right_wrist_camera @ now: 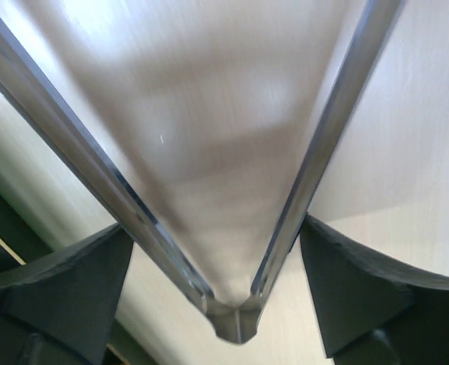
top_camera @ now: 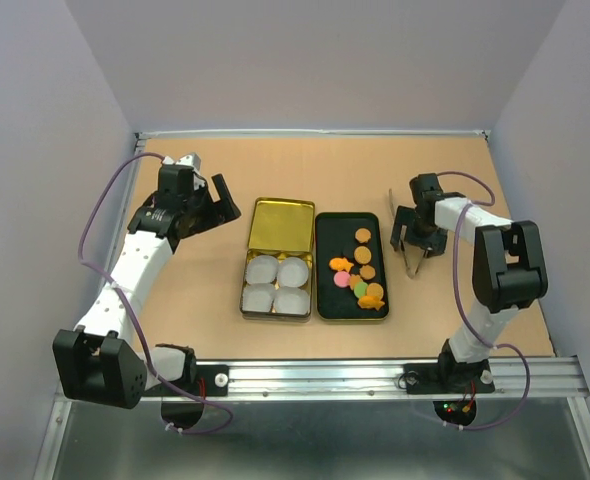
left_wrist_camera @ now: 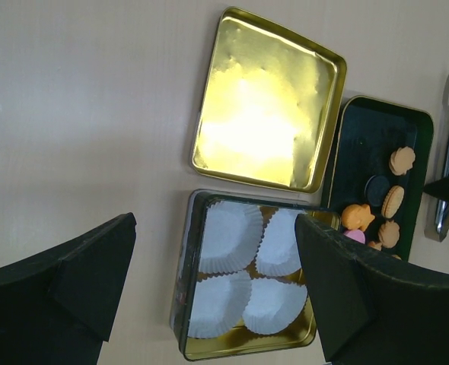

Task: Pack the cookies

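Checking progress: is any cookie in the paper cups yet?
No: all four cups are empty; the cookies lie in the tray.

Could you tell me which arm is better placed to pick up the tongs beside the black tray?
Right arm: the right gripper straddles the tongs near their hinge, while the left gripper hovers open left of the tin.

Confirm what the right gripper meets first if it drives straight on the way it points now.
The metal tongs: in the wrist view their two arms lie between the fingers of the right gripper, with the table just beneath. Whether the fingers touch them is unclear.
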Tool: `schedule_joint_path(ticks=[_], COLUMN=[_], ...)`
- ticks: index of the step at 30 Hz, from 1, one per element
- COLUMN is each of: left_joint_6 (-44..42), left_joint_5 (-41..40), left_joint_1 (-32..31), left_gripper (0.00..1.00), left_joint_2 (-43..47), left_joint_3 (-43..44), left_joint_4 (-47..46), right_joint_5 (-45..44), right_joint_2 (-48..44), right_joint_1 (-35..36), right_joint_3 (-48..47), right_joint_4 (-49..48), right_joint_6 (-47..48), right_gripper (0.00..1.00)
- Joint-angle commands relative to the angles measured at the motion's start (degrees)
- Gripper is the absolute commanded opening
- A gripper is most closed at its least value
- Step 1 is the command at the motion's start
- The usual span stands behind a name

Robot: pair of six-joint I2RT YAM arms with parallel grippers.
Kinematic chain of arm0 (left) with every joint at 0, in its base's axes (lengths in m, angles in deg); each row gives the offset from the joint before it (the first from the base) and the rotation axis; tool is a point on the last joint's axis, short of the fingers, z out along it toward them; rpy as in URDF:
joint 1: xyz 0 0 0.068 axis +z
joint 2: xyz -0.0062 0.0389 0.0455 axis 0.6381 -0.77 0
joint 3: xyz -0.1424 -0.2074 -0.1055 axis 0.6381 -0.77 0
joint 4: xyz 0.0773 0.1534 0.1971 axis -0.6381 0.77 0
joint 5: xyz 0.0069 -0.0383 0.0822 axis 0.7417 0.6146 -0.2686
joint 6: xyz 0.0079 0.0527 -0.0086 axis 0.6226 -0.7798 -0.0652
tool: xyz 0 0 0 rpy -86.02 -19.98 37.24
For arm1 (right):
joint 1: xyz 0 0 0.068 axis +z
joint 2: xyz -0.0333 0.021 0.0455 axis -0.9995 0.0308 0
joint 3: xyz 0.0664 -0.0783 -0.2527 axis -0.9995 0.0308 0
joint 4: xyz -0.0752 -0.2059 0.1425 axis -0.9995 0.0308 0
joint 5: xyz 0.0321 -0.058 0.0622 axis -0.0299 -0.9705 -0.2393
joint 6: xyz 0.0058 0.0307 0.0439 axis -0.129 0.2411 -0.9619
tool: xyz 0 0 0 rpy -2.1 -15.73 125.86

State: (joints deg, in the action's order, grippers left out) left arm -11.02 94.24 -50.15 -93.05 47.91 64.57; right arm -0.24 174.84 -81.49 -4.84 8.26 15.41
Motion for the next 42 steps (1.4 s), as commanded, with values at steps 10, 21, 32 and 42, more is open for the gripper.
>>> schedule_joint_path(ticks=[10,21,32,42], left_joint_6=[-2.47,-1.33,-0.45,-0.72], left_joint_5=[-1.17,-1.88,-1.44,-0.12], left_joint_1=[-0.4,-0.57,-1.63,-3.12], left_gripper=[0.97,0.97,0.96,0.96], left_joint_2=[0.85,2.87,2.44,-1.78], left_joint_3=[4.38,3.24,2.27,5.08], left_joint_4=[4.04,4.75,3.08,-0.08], right_joint_5=[-12.93,-7.57,-1.77,-1.77], right_joint_2=[8.94,8.94,9.82,1.31], right_joint_1=[-0.06,0.11,0.11,0.11], right_joint_3=[-1.4,2.55,3.78,-4.63], right_joint_4=[-7.51,-10.94,-11.55,-0.86], right_joint_6=[2.87,2.34,0.76,-1.7], right_gripper=[1.0,0.86,0.13,0.0])
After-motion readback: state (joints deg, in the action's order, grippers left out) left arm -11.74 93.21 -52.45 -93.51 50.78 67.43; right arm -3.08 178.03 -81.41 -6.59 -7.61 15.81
